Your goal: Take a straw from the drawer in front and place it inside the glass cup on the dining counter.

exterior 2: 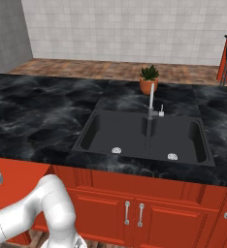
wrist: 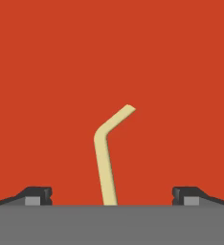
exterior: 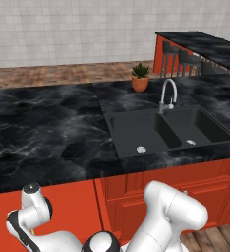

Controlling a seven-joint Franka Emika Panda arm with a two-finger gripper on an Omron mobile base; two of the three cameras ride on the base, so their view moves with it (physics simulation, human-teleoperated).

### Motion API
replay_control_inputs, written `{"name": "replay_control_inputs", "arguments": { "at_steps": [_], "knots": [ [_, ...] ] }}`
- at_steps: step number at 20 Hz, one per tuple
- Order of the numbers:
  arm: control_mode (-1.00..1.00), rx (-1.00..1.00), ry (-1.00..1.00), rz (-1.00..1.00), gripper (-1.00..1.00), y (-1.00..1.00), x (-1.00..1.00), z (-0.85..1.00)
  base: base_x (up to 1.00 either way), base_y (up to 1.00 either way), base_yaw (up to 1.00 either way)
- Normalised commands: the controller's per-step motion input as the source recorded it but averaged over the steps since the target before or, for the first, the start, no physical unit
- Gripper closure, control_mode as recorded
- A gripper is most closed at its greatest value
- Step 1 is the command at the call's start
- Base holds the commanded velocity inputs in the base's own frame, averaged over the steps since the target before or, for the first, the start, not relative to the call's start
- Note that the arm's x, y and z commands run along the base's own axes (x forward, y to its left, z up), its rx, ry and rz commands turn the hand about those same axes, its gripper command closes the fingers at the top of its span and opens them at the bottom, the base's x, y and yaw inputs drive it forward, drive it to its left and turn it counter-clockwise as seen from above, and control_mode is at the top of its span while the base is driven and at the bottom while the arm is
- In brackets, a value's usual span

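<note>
Straw (wrist: 104, 158) flat on red drawer (wrist: 112, 52) floor.

- straw (wrist: 104, 162): skinny pale yellow-tan stick lying flat on the red floor of the drawer (wrist: 112, 52), its short bent tip kinked off to one side
- drawer is pulled open, flat red-orange inside
- dining counter (exterior: 205, 44): black veined marble slab with a red end panel, off past the sink counter

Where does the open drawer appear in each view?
Left base view: drawer lower left, below the counter edge.
Right base view: drawer in the lower left corner.
Hand view: its red floor lies behind the straw.
Shared landmark: the sink, right of the drawer in both base views.
</note>
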Motion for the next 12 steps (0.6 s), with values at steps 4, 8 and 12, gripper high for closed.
{"name": "replay_control_inputs", "arguments": {
  "at_steps": [4, 8, 12],
  "knots": [
    [-1.00, -0.02, 0.05, -0.03, -1.00, 0.17, 0.04, -0.23, 0.00, 0.00, 0.00],
    [-1.00, -0.05, 0.02, -0.05, -1.00, 0.09, 0.00, -0.20, 0.00, 0.00, 0.00],
    [-1.00, -0.05, 0.02, -0.05, -1.00, 0.07, 0.00, -0.24, 0.00, 0.00, 0.00]
  ]
}}
